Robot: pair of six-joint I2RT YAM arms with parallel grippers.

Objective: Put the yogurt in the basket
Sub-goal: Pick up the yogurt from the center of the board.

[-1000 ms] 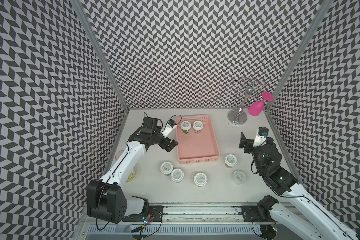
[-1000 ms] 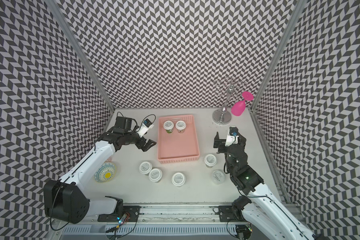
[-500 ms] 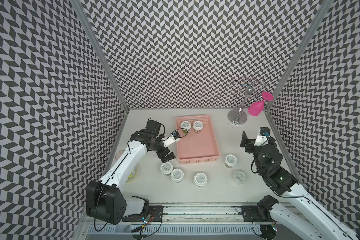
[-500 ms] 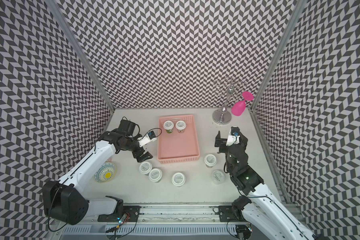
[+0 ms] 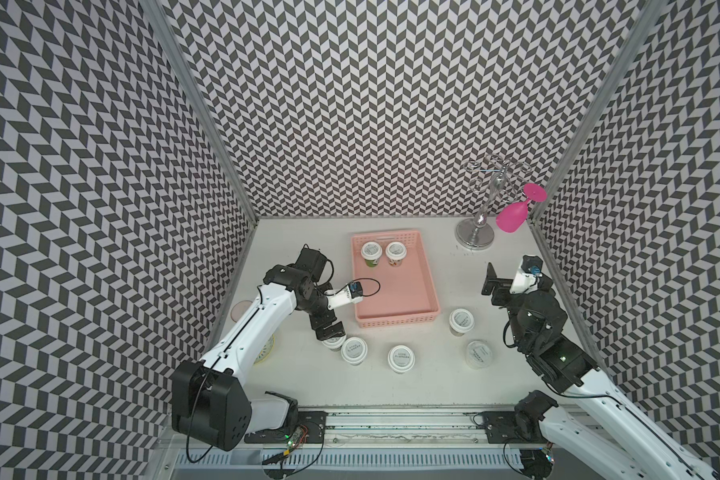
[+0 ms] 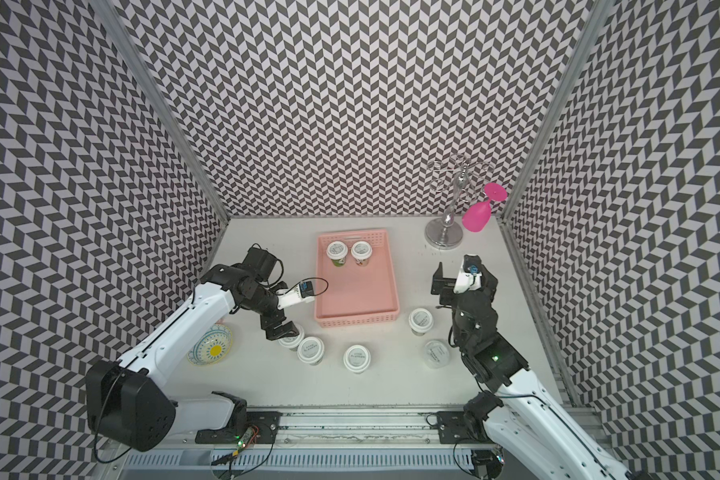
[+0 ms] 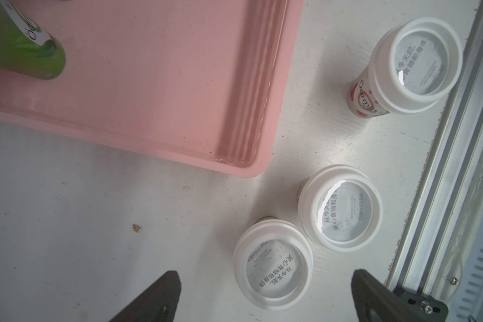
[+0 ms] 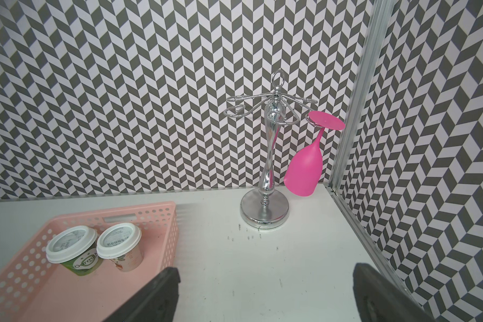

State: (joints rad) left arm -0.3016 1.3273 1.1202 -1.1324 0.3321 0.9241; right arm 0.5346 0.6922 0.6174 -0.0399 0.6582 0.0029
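On your white table (image 5: 433,374) inside zigzag walls (image 5: 391,104), your left claw (image 5: 330,332) and right claw (image 5: 492,284) are staying wide open and empty, the left sliding toward the basket (image 5: 395,325)'s near corner.

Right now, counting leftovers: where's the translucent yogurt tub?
In both top views, the translucent tub stands on the table's right side, just in front of the neighbouring tub.

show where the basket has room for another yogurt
The basket floor is bare from the green tub and brownish tub to its near wall. Crowded outside its near corner: one tub and its neighbour by the left tool.
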